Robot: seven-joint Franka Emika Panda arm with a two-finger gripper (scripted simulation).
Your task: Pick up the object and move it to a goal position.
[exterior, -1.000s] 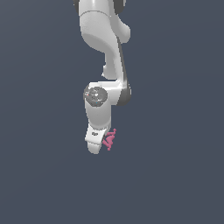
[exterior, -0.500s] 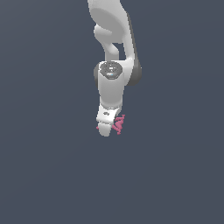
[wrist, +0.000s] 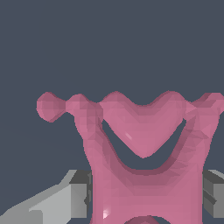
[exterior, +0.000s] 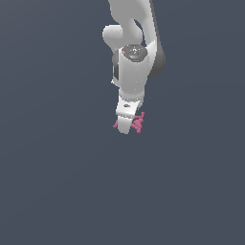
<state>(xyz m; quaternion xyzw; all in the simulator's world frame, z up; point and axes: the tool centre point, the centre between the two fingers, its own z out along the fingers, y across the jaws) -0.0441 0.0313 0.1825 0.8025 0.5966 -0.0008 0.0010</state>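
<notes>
The white arm [exterior: 136, 43] comes down from the top of the exterior view, its big rounded joint sitting above a narrower wrist that tapers to the gripper [exterior: 127, 125] at the bottom. Caught at that tip is the pink star piece [exterior: 138, 123], small next to the hand, with a few of its knobby points poking out on the exterior view's right of the white finger and a little sliver of pink showing on the other side too. Around the arm there is only flat dark grey-blue, with no edge or marking to place it by. From the wrist camera the pink star piece [wrist: 144, 162] fills most of the frame: a thick cross-shaped body with curved limbs sweeping outward to rounded knobs, and a heart-like lobe sitting in the hollow between two of them. Grey finger pads [wrist: 81, 199] press in on either side of the body low in that picture, one on each flank, touching the pink surface with no gap that I can make out, so the fingers are closed on the piece and gripping it across its middle. The gripper [wrist: 144, 205] itself is mostly hidden behind the piece, with only those pads and a pale stretch of one finger showing beside it
</notes>
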